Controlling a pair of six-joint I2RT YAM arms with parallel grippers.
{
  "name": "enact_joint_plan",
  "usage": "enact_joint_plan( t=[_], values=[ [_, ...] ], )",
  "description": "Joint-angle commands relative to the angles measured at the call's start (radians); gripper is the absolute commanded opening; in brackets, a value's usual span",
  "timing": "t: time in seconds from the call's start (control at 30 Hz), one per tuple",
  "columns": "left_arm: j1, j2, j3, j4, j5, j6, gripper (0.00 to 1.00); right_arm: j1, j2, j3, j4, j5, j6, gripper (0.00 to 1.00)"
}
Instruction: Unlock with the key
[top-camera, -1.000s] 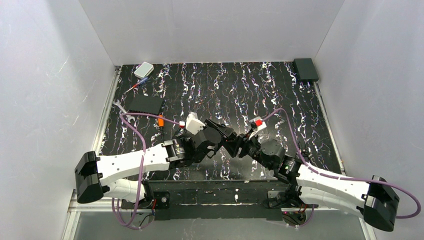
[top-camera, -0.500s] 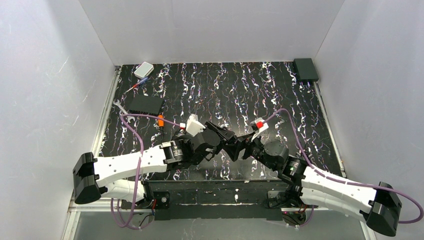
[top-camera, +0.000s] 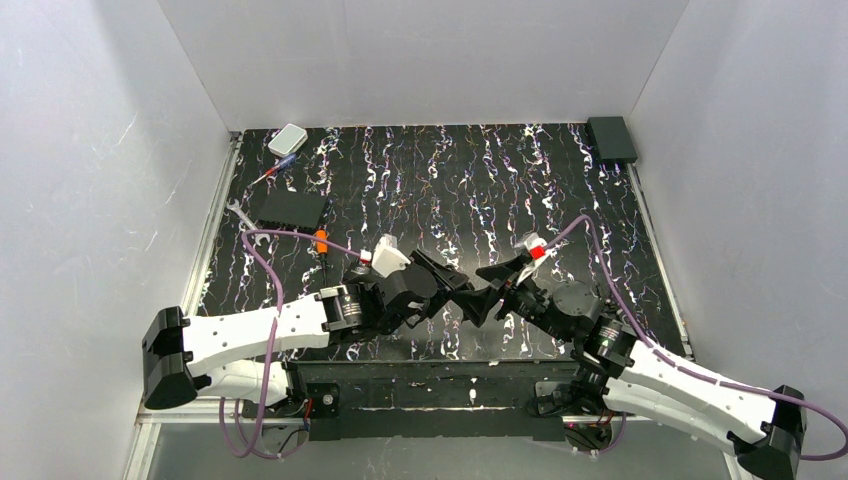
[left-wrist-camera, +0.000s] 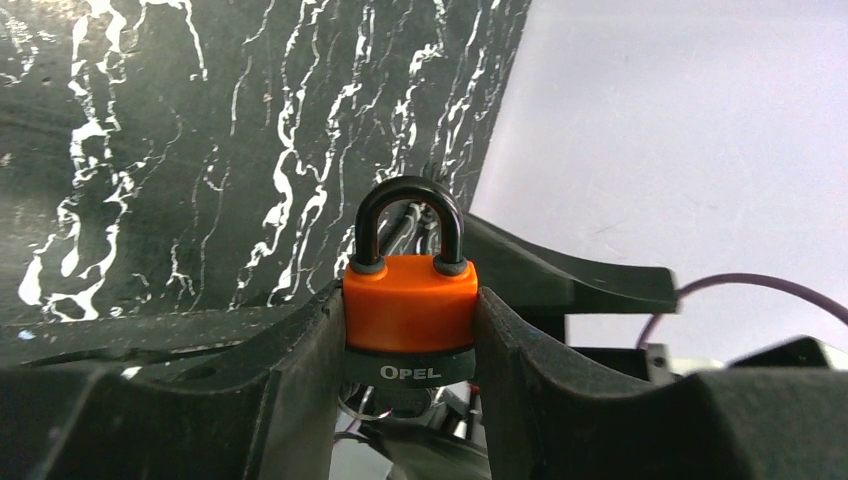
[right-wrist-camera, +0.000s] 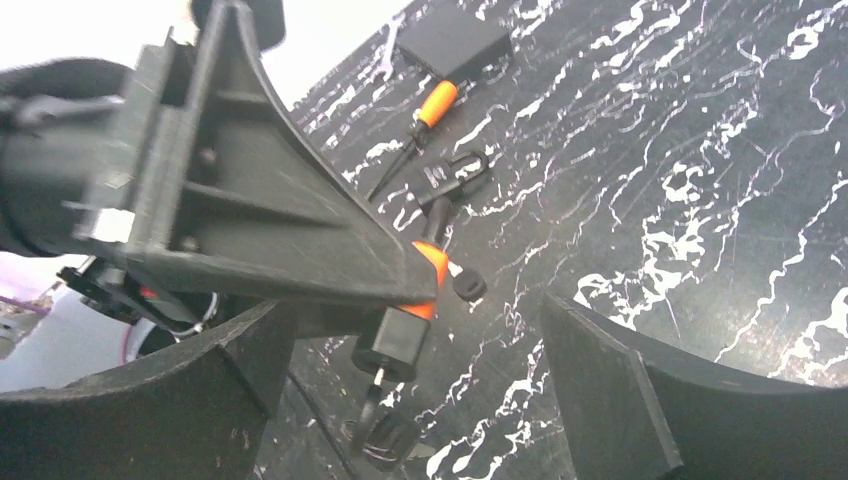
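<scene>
Left gripper (left-wrist-camera: 410, 300) clamps orange padlock (left-wrist-camera: 410, 320) mid-frame, shackle up; key (right-wrist-camera: 386, 438) seems to hang from its keyhole, lower centre. Right gripper (right-wrist-camera: 415, 330) spread wide, empty, should close squarely on key head, then twist without pulling it out

Left gripper (left-wrist-camera: 410, 310) clenched, right gripper (right-wrist-camera: 415, 325) seemingly agape.

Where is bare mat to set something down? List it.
Free: the far middle of the mat, between the white box and the black corner box; also its right strip. Crowded: the left edge around the flat black box, and near centre where the left end effector meets the right end effector.
</scene>
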Motion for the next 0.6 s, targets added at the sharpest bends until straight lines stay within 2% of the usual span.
enact_joint_plan(
  t=[0.0, 0.23, 0.43, 0.57],
  values=[
    [0.006, -0.020, -0.002, -0.003, -0.001, 0.003, 0.00, -0.005, -0.063, 0.039, 0.076, 0.025, 0.016, 0.98],
    [0.007, -0.001, 0.010, 0.020, 0.014, 0.025, 0.00, -0.005, -0.032, 0.061, 0.019, 0.188, 0.082, 0.93],
    [0.008, 0.006, 0.004, 0.037, 0.018, 0.023, 0.00, -0.005, 0.019, 0.060, 0.032, 0.193, 0.142, 0.83],
    [0.007, 0.010, 0.000, 0.047, 0.023, 0.022, 0.00, -0.006, 0.040, 0.047, 0.068, 0.197, 0.156, 0.80]
  ],
)
